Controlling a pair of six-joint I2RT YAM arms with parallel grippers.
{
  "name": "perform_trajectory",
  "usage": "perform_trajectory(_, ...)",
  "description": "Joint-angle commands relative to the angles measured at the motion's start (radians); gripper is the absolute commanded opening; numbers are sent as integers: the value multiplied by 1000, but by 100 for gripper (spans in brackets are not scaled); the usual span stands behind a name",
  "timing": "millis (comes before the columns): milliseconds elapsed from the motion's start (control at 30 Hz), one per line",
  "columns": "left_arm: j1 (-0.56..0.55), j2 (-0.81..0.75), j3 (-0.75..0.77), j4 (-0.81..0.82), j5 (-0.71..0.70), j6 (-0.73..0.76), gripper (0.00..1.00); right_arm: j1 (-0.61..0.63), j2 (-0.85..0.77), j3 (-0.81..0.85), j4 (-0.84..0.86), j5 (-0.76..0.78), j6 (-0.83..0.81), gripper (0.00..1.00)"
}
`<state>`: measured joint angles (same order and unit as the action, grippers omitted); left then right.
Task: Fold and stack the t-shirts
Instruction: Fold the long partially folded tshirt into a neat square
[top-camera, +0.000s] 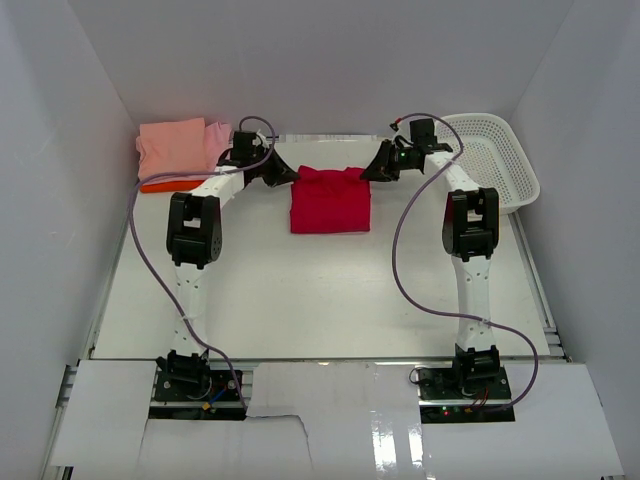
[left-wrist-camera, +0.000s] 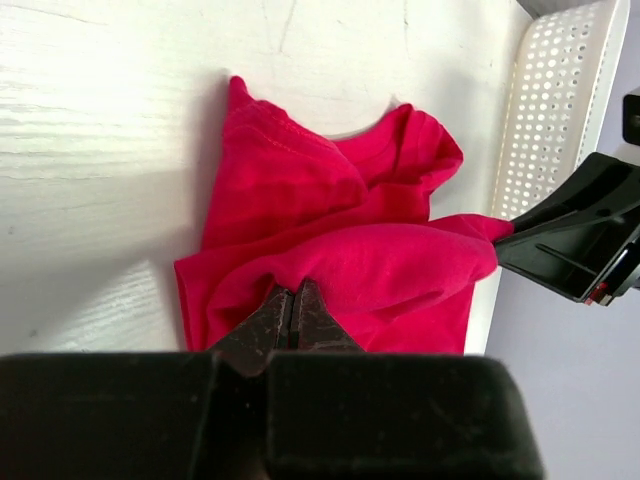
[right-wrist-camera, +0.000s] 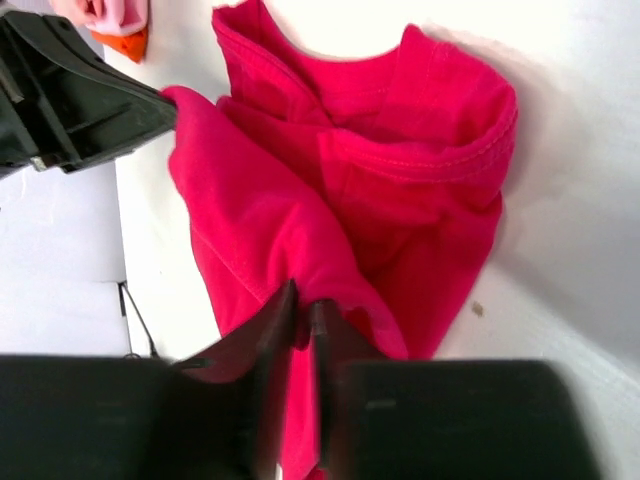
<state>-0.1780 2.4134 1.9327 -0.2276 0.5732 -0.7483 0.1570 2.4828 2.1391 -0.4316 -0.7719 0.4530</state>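
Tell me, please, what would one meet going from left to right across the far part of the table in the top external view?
Folded pink and orange t-shirts → left gripper → crimson t-shirt → right gripper → white basket.

The crimson-red t-shirt (top-camera: 331, 203) is one plain colour with no print, and its seams are stitched in matching red. The salmon-pink shirt (top-camera: 178, 148) is plain too, as are the lighter pink shirt (top-camera: 216, 133) and the bright orange shirt (top-camera: 165, 186) showing at its edges. The basket (top-camera: 497, 165) is white, its walls a regular lattice of small holes. The table (top-camera: 320, 290) is plain white, faintly streaked in the wrist views. The left claw (left-wrist-camera: 293, 300) and right claw (right-wrist-camera: 303, 310) are black, brownish at the tips. The left arm (top-camera: 193, 240) and right arm (top-camera: 472, 230) alternate white links with black joints, each with a purple cable (top-camera: 150, 270). The walls (top-camera: 60, 150) are pale grey-white.
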Motion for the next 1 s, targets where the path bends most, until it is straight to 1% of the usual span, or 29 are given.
perform_trajectory(0,5,-16,19,71,-27,-16,0,-8,22,5,149,-35,24,23)
perform_trajectory(33,5,-17,2,94,-29,-19,4,-10,30,1,172,-47,44,29)
perform_trajectory(100,5,-31,-47,144,-50,-35,6,-10,36,-11,233,-55,61,36)
perform_trajectory(200,5,-85,-122,215,-110,-66,18,-10,37,-21,289,-50,90,43)
perform_trajectory(233,6,-98,-164,252,-133,-74,21,-10,41,-13,309,-49,95,44)
perform_trajectory(267,6,-124,-182,266,-174,-80,30,-11,44,-4,312,-46,96,46)
perform_trajectory(300,5,-135,-198,281,-191,-88,32,-10,47,7,314,-46,98,48)
perform_trajectory(333,6,-145,-207,295,-206,-92,37,-10,51,19,327,-50,99,49)
perform_trajectory(367,6,-149,-218,303,-219,-97,47,-10,51,24,335,-50,104,51)
perform_trajectory(467,6,-163,-222,317,-246,-117,55,-10,44,12,367,-49,108,53)
perform_trajectory(500,6,-175,-225,329,-262,-123,59,-10,41,7,376,-52,116,54)
perform_trajectory(533,6,-183,-235,342,-272,-138,65,-10,38,2,386,-50,121,55)
perform_trajectory(567,8,-191,-245,358,-280,-144,74,-10,36,-11,401,-52,124,55)
perform_trajectory(600,6,-198,-254,362,-288,-152,87,-10,33,-16,404,-52,127,55)
perform_trajectory(633,6,-207,-253,364,-300,-157,91,-10,30,-21,406,-53,127,55)
perform_trajectory(667,6,-208,-247,363,-305,-155,92,-11,27,-30,410,-55,127,55)
perform_trajectory(700,8,-211,-239,363,-306,-154,97,-11,21,-37,413,-56,124,55)
perform_trajectory(733,6,-220,-235,363,-317,-152,98,-10,16,-44,416,-56,122,55)
perform_trajectory(867,11,-244,-219,363,-303,-122,98,-11,-4,-67,419,-56,113,55)
perform_trajectory(900,11,-250,-215,360,-293,-112,98,-13,-16,-67,450,-59,112,55)
perform_trajectory(967,12,-272,-215,355,-251,-89,98,-17,-34,-70,455,-60,105,55)
